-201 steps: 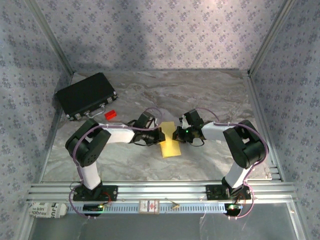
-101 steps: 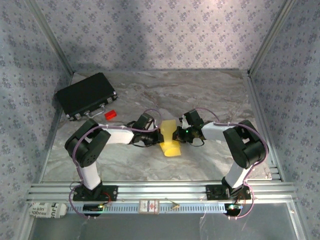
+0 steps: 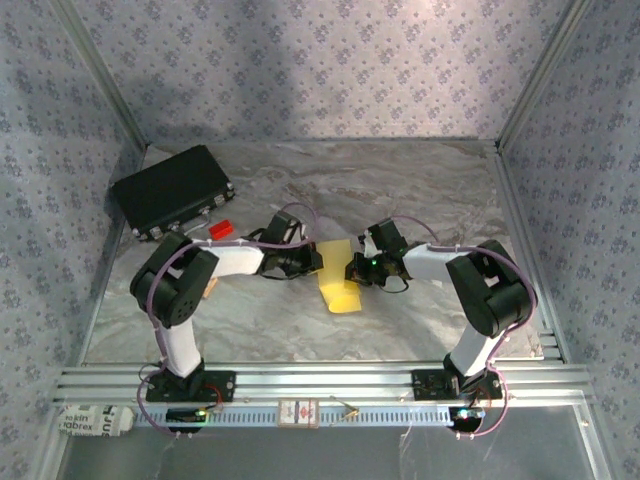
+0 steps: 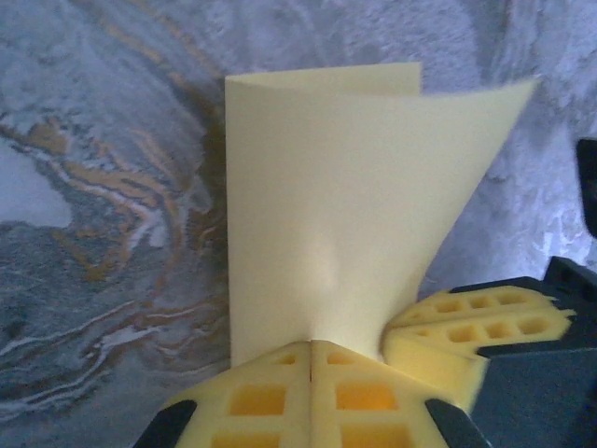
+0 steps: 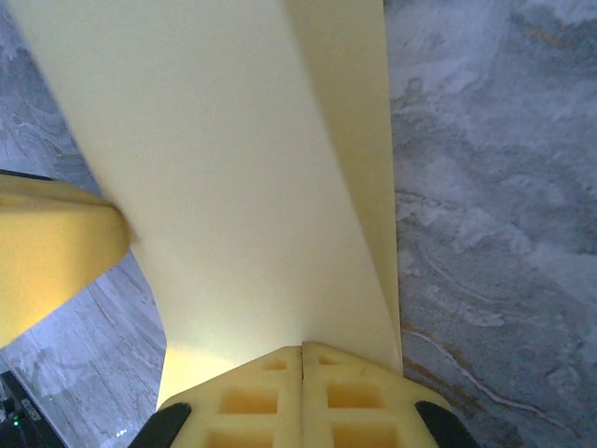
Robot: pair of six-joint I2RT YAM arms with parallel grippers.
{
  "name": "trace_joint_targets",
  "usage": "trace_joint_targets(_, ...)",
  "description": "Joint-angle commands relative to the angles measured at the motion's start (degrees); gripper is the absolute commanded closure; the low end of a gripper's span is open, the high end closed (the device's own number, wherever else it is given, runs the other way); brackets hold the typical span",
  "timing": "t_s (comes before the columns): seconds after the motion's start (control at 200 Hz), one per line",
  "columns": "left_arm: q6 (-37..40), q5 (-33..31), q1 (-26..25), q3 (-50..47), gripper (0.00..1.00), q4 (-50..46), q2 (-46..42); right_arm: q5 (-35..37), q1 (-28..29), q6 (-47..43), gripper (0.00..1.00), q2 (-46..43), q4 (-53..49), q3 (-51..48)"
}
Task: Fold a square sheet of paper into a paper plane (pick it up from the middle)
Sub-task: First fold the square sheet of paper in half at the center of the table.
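**Paper** [image 3: 338, 275]: yellow, plain, doubled into a narrow strip of two layers. It sits at mid-table between the two grippers, running near to far. Its mid-length is lifted and its near end curls down toward the table [image 3: 420, 190].

**Left gripper** [image 3: 310, 262]: fingers pressed together, pinching the strip's left edge. In the left wrist view the paper [image 4: 326, 205] rises straight from the seam of the closed pads [image 4: 311, 350].

**Right gripper** [image 3: 355, 270]: fingers pressed together on the strip's right edge, pads [image 5: 301, 355] meeting on the paper [image 5: 224, 168]. The two grippers' pads lie just beside each other, at an angle.

**Arms**: elbows raised, forearms reaching low and inward, wrists facing across the strip.

**Room**: bare marble lies beyond and before the strip, with patterned walls on three sides and a rail [image 3: 320, 380] along the near edge. The case [image 3: 172, 192] sits at far left with the red block [image 3: 221, 229] just beside it, both well apart from the paper.

**Surface**: the front layer is bowed and twisted, one corner flaring rightward, and the layers splay apart toward the far end.
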Motion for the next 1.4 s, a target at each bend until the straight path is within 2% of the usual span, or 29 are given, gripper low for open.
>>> trace_joint_targets(0.0, 1.71, 0.99, -0.11, 0.41, 1.00, -2.13, 2.08, 7.62, 0.03, 0.45, 1.00, 3.28, -7.73, -3.37)
trace_joint_targets(0.24, 3.90, -3.82, -0.18, 1.29, 1.00, -8.42, 3.80, 7.71, 0.06, 0.17, 1.00, 3.14, -8.18, -3.27)
trace_joint_targets(0.465, 4.78, -1.11, -0.07, 5.39, 0.99, -8.87, 0.79, 7.88, -0.01, -0.26, 1.00, 3.10, -8.92, -2.44)
trace_joint_targets(0.635, 4.60, 1.25, 0.25, 7.61, 0.99, -7.42, 2.43, 7.97, 0.03, -0.17, 1.00, 3.21, -8.96, -2.61)
trace_joint_targets(1.049, 5.86, -1.09, 3.62, 6.62, 1.00, -8.85, 6.98, 7.77, 0.11, -0.52, 1.00, 3.33, -9.34, -2.44)
trace_joint_targets(1.394, 6.51, 0.99, 3.91, 12.45, 1.00, -11.94, 7.12, 7.79, -0.16, -0.88, 1.00, 3.39, -9.85, -2.25)
